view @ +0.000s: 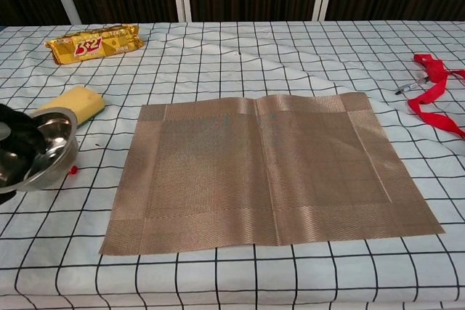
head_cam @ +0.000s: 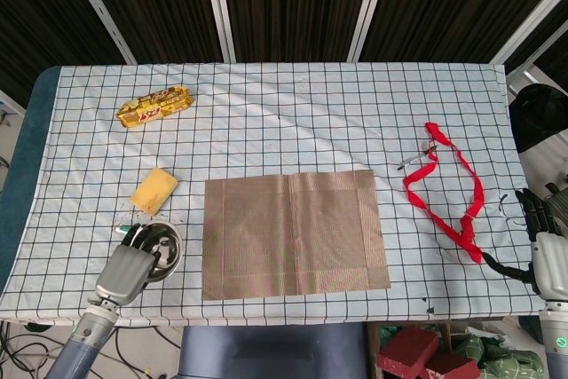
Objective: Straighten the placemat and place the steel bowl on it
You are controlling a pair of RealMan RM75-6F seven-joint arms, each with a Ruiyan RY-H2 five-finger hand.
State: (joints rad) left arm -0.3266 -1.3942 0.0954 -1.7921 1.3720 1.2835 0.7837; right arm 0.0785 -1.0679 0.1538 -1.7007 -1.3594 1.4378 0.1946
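Note:
The brown woven placemat (head_cam: 293, 234) (view: 269, 170) lies flat and squared near the table's front edge. My left hand (head_cam: 126, 270) (view: 13, 156) grips the steel bowl (head_cam: 162, 248) (view: 52, 150) by its near rim, with fingers inside it, lifted off the cloth to the left of the placemat. At the table's right front corner my right hand (head_cam: 548, 246) rests beside the table edge, holding nothing; how its fingers lie is unclear.
A yellow sponge (head_cam: 153, 190) (view: 69, 109) lies just behind the bowl, and a red-capped marker (view: 72, 170) is mostly hidden under it. A gold snack packet (head_cam: 155, 105) sits at the back left. A red ribbon (head_cam: 448, 191) and small pen (head_cam: 414, 162) lie right.

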